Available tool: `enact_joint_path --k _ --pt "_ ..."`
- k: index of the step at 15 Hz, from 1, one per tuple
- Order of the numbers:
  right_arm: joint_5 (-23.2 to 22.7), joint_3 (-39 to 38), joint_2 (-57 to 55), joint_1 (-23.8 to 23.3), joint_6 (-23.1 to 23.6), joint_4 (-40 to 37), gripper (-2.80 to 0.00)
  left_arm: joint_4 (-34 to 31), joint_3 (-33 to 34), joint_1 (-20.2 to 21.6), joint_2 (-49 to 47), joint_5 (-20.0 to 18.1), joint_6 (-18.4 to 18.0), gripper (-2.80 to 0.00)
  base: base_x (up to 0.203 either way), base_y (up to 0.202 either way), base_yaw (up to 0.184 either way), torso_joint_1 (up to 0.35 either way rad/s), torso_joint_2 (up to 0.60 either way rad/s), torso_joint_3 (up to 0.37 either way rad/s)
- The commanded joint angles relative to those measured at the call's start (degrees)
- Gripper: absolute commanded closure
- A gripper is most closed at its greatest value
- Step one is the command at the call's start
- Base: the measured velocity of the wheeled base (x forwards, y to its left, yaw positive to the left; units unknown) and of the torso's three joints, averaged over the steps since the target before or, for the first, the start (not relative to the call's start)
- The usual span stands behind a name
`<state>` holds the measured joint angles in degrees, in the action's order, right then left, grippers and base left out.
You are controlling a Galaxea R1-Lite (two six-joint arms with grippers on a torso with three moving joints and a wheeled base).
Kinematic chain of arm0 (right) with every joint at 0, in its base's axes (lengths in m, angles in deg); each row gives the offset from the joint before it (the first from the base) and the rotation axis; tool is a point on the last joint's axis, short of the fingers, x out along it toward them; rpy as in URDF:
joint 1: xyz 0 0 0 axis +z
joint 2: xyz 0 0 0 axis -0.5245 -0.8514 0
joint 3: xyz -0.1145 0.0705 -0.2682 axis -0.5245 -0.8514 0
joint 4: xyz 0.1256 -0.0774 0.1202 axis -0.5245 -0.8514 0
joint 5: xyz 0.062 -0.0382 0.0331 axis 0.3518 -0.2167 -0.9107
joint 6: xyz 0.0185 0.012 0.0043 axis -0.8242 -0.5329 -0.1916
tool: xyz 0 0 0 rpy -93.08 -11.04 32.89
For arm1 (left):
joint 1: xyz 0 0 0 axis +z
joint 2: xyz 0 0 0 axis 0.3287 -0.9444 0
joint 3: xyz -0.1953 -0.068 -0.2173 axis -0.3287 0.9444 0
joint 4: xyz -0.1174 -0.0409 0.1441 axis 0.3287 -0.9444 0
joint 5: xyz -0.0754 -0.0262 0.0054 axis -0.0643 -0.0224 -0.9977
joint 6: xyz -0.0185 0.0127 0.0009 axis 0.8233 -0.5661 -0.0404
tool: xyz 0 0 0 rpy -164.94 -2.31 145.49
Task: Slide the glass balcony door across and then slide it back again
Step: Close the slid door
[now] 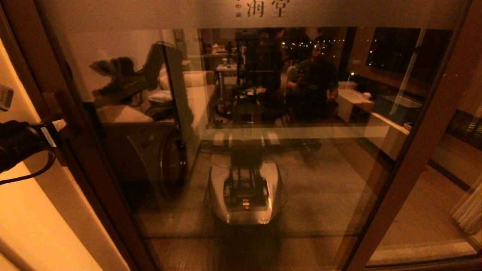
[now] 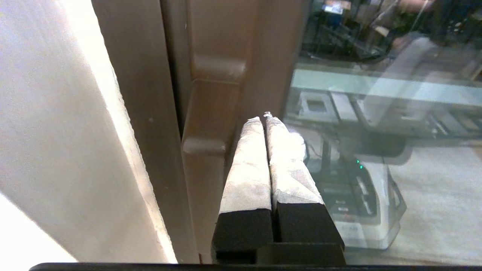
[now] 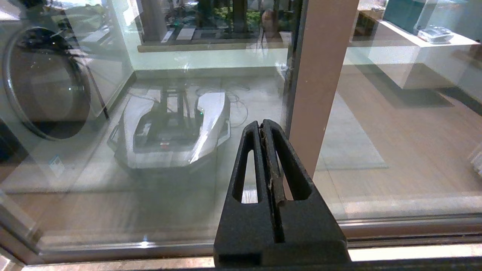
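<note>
One glass balcony door (image 1: 241, 124) fills the space ahead of both grippers, its frosted top band (image 1: 226, 11) carrying dark characters. Its wooden stile (image 2: 271, 56) stands directly beyond the left gripper (image 2: 265, 118), with the blocky pull handle (image 2: 209, 113) just beside the white-wrapped fingers (image 2: 248, 165), which are pressed together and hold nothing. The right gripper (image 3: 263, 126) is fully closed, empty, near the door's other stile (image 3: 320, 75).

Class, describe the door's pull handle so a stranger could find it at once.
Start from the glass balcony door, the tall pane with a frosted band of Chinese characters on top. Follow its brown left stile to the blocky wooden pull handle, beside the closed left gripper. It alone juts from the flat wood, unlike the plain jamb.
</note>
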<state>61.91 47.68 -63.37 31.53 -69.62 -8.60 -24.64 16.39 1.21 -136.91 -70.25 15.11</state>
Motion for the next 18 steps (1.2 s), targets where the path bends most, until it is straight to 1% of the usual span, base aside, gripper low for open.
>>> enact_joint_path --k 1,4,5,6,7,10,11,12,14,15,18 --pt "0.02 0.01 -0.09 0.01 0.06 0.07 0.00 0.09 0.36 0.00 2.24 -0.26 0.23 0.00 0.000 0.000 0.000 0.000 0.00 0.000" --pt "0.02 -0.02 -0.09 0.01 0.02 0.00 0.00 0.09 1.99 1.00 3.94 -0.69 0.24 0.00 0.000 0.000 0.000 0.000 0.00 0.000" --pt "0.02 -0.02 -0.09 0.01 0.02 0.06 0.00 0.08 2.91 2.38 5.18 -1.57 0.27 0.00 0.000 0.000 0.000 0.000 0.00 0.000" --pt "-0.02 -0.02 -0.09 0.01 0.02 0.04 0.00 0.08 4.38 4.81 6.02 -3.59 0.13 0.00 0.000 0.000 0.000 0.000 0.00 0.000" --pt "0.02 -0.02 -0.09 0.01 0.02 0.07 0.00 0.03 5.18 7.59 6.35 -6.58 0.03 0.00 0.000 0.000 0.000 0.000 0.00 0.000" --pt "-0.06 -0.02 -0.09 0.01 0.02 0.00 0.00 -1.03 4.59 17.40 3.68 -15.25 -0.06 0.00 0.000 0.000 0.000 0.000 0.00 0.000" --pt "0.02 0.07 -0.09 0.01 0.02 0.07 0.00 -1.03 3.89 19.49 1.37 -17.55 -0.27 0.00 0.000 0.000 0.000 0.000 0.00 0.000" --pt "0.02 -0.02 -0.09 0.01 0.02 0.00 0.00 -0.85 3.48 20.91 -0.78 -19.67 -1.58 0.00 0.000 0.000 0.000 0.000 0.00 0.000" --pt "-0.01 0.05 -0.09 0.01 0.05 0.00 0.00 -0.62 3.61 21.52 -4.19 -21.50 -5.82 0.00 0.000 0.000 0.000 0.000 0.00 0.000" --pt "0.02 -0.02 -0.09 0.01 0.11 0.00 0.00 -0.58 3.71 21.41 -5.44 -21.79 -6.61 0.00 0.000 0.000 0.000 0.000 0.00 0.000" --pt "0.02 -0.02 -0.09 0.01 0.08 0.03 0.00 -0.56 4.16 20.56 -6.46 -21.88 -6.80 0.00 0.000 0.000 0.000 0.000 0.00 0.000"
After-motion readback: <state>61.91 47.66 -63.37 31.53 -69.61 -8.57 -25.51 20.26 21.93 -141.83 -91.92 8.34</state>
